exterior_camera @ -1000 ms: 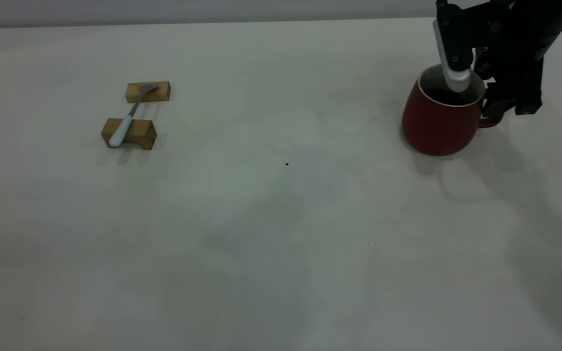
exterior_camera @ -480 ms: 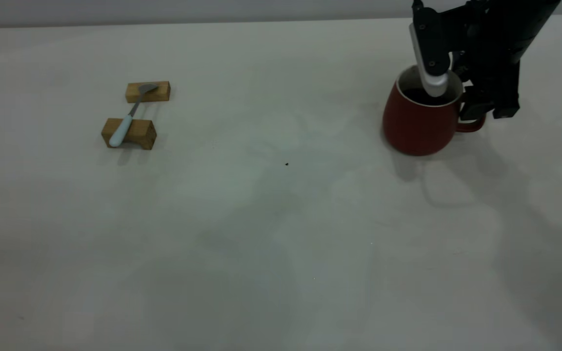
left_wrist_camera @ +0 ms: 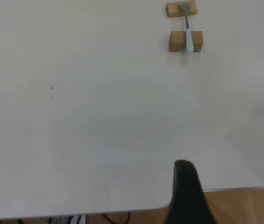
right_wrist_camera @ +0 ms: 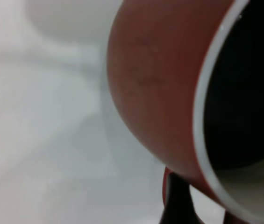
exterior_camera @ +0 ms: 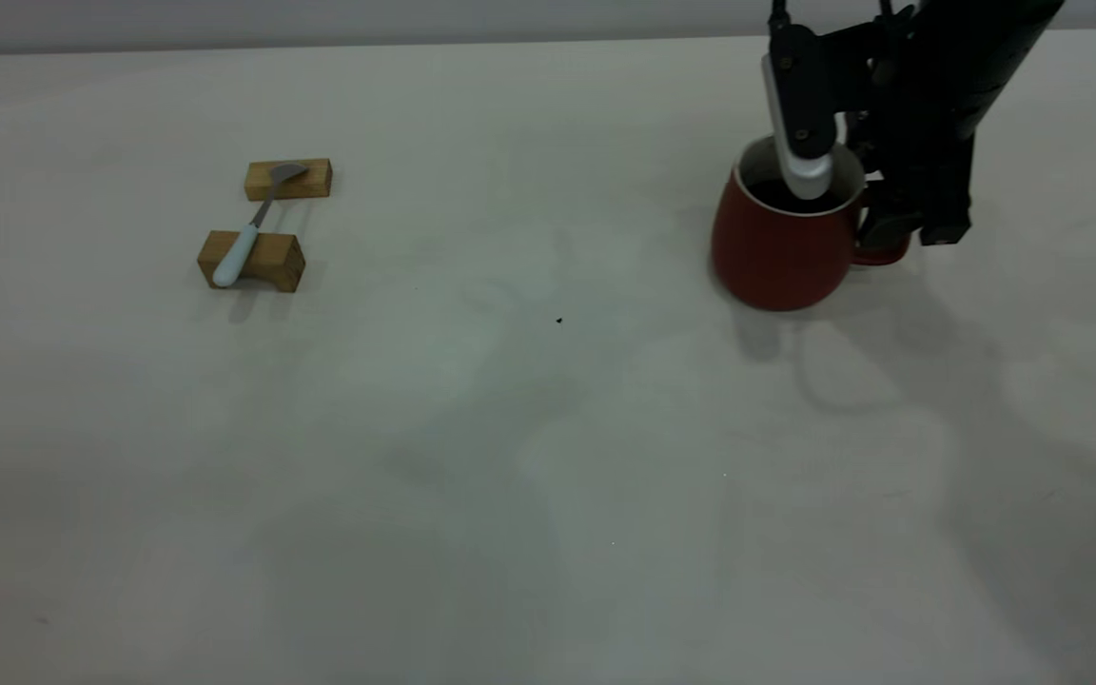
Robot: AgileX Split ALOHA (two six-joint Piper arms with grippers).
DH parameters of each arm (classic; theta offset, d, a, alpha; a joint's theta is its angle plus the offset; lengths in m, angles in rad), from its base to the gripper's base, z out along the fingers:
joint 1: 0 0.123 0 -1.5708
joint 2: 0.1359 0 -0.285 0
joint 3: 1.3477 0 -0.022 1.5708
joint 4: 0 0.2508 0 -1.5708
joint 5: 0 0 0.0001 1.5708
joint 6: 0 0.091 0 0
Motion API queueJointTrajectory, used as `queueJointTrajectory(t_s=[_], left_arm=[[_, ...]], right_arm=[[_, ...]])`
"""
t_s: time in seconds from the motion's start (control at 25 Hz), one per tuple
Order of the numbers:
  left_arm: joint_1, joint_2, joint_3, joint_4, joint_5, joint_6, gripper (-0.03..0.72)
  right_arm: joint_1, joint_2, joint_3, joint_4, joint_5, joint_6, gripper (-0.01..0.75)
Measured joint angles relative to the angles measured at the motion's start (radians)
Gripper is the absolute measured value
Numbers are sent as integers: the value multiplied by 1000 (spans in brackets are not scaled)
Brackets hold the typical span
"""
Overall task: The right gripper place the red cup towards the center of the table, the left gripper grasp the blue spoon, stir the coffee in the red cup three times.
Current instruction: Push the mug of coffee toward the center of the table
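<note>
Since the earlier frames, red cup [exterior_camera: 781,249] and right pincer [exterior_camera: 838,190] travel toward nine o'clock; the pincer's open fingers are at the handle, none inside the cup. Cup remains at counter's [exterior_camera: 510,428] two o'clock. Recommend level, slow carriage: coffee [exterior_camera: 781,195] sits high. Blue spoon [exterior_camera: 242,243] rests untouched across wooden blocks [exterior_camera: 253,259].

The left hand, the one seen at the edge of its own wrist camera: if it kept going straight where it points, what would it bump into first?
Probably the bare table. The left hand points across it; the blue spoon lies farther off, roughly in line, though depth is unclear.
</note>
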Motion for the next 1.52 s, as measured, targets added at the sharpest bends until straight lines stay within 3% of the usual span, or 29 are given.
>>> queueJointTrajectory(t_s=[0.32,1.52], left_arm=[[0,0,0,0,0,0,571],[0,0,0,0,0,0,571]], right_arm=[[31,6,0,59,-6,1,521],[150,8,0,313,-101,1,519]])
